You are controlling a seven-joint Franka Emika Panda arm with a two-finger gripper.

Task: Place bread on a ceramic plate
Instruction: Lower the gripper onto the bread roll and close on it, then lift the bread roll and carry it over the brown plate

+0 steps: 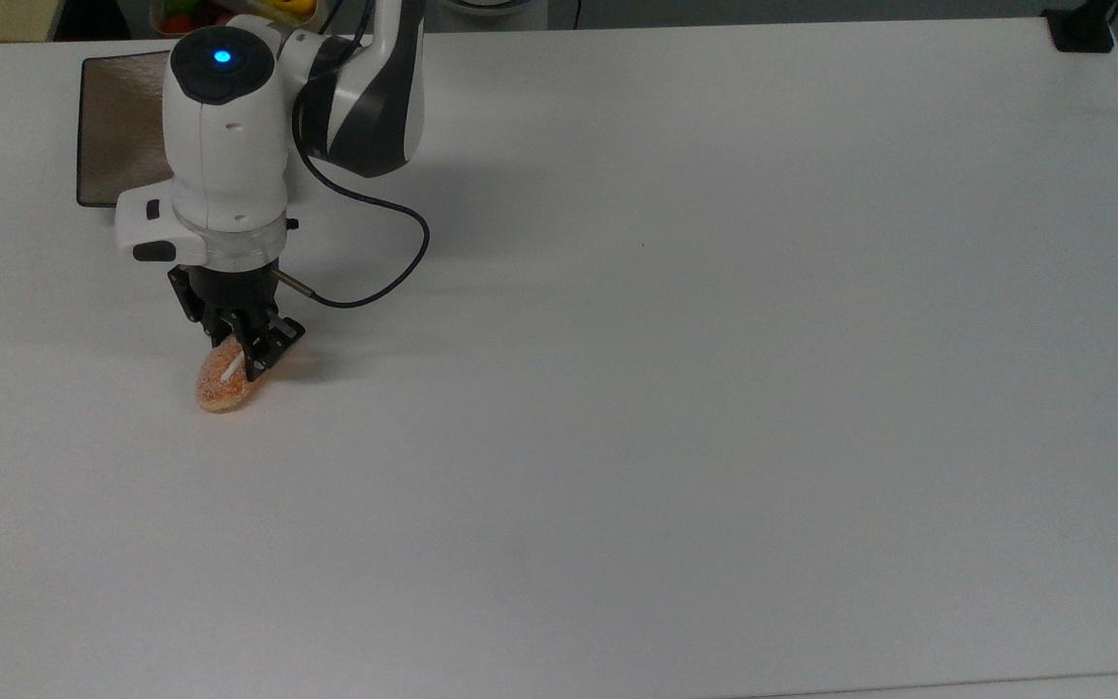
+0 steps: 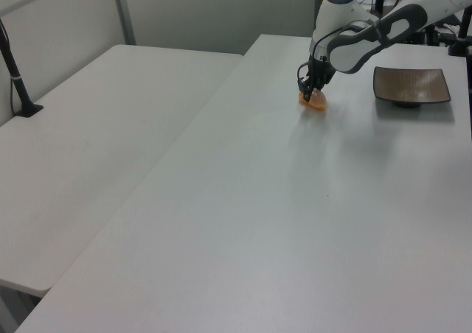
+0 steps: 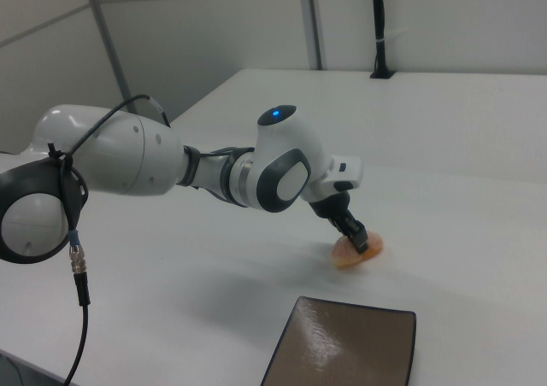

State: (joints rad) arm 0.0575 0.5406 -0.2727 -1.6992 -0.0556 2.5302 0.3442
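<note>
Here, the arm angled downward over the white table (image 1: pixel 675 388), its hand (image 1: pixel 241 357) clamped on the bread (image 1: pixel 217 387), well apart from the ceramic plate (image 1: pixel 117 126).

A small oval orange-brown bread (image 1: pixel 219 384) with a speckled crust and white stripe lies on the table at the top view's left. The square glossy brown ceramic plate (image 1: pixel 117 126), empty, sits apart toward the far-left corner.
</note>
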